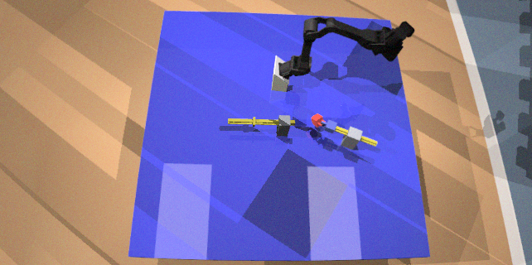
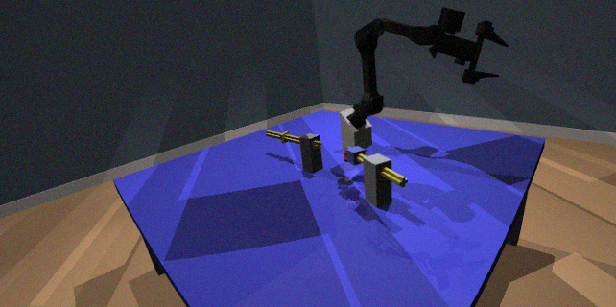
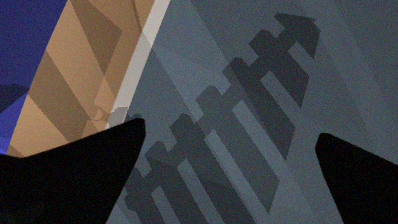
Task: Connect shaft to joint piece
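Observation:
The red square joint piece (image 1: 317, 120) (image 2: 345, 153) sits on a blue-grey part (image 1: 331, 125) (image 2: 355, 155) at the end of the yellow fixed shaft (image 1: 369, 142) (image 2: 394, 177), which runs at a slant through its grey block (image 1: 350, 139) (image 2: 378, 182). Which way its opening points is too small to tell. The second yellow shaft (image 1: 240, 121) (image 2: 275, 135), with a small collar, passes through the other block (image 1: 283, 127) (image 2: 311, 153). Its near end sticks out a little, short of the red piece. My gripper (image 2: 503, 60) (image 3: 230, 134) is open and empty, high at the table's right edge, far from both shafts.
The blue table top (image 1: 186, 89) (image 2: 230, 166) carries the arm's pale base (image 1: 280, 84) (image 2: 355, 139) behind the two blocks. Shadows and two pale light patches cross the table. The wrist view shows the table's edge, wooden floor (image 3: 65, 100) and a grey-blue wall.

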You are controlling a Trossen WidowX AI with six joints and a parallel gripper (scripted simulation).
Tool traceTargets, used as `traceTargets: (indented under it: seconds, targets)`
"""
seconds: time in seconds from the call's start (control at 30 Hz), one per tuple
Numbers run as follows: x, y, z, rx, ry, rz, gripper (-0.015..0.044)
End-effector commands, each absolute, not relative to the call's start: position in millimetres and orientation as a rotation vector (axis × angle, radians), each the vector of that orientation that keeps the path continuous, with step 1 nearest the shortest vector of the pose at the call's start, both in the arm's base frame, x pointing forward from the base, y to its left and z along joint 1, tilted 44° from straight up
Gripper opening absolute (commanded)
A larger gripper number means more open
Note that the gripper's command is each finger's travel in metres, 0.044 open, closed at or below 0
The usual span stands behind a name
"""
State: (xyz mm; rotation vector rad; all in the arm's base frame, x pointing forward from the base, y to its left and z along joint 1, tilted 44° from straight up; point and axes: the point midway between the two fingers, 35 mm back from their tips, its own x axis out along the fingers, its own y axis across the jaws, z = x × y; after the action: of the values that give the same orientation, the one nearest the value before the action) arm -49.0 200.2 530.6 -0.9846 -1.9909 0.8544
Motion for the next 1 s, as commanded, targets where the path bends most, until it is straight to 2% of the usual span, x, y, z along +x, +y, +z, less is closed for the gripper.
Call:
traceTargets:
  seconds: [0.0,0.5,0.97]
  targets:
    - [-35.8,214.5,515.9,-1.035,-1.905,0.937,0.044]
    - [33.0,251.8,454.8,-1.195,-1.452,1.202,0.044]
    - [99.4,255.1,400.3,-1.222,-0.989,1.331,0.044]
